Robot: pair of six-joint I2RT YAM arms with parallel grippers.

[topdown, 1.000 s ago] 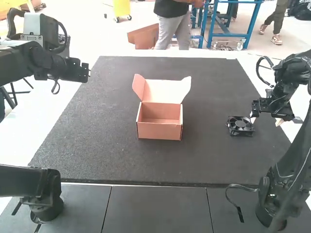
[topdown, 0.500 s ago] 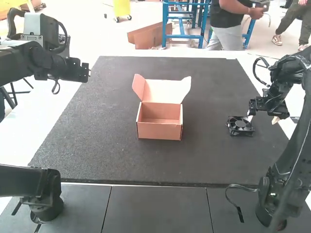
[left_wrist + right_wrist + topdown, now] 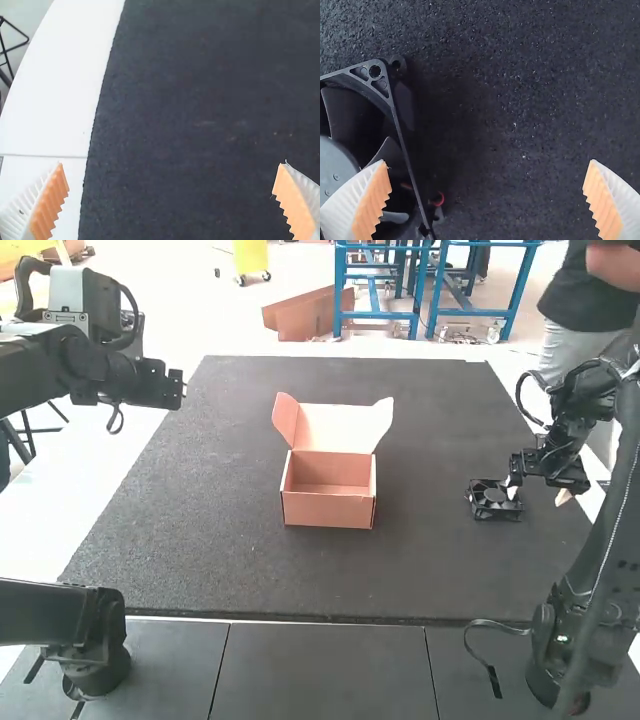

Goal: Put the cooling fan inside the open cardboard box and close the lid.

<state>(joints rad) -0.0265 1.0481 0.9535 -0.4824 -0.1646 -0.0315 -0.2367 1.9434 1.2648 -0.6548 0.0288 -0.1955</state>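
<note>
Fan: the black square plastic cooling fan point(image 3: 494, 499) lay flat on the black mat point(image 3: 200, 500), right of the box and apart from it. Not inside!
Box: the brown cardboard box point(image 3: 329, 490) stood mid-mat, its lid flap point(image 3: 335, 425) up at the back, wide open.
Right arm: the right arm point(image 3: 575, 410) hung low at the fan's right edge, jaws spread wide and gripping nothing.
Right wrist view: up close, the fan's frame corner showed a screw hole and a red wire point(image 3: 437, 199). One orange-padded finger point(image 3: 367, 200) sat over the fan, the other over bare mat.
Left arm: the left arm point(image 3: 90, 365) hovered at the mat's far-left corner, well apart from the box, jaws parted and empty.
Left wrist view: the mat's edge met the white table point(image 3: 50, 100).
</note>
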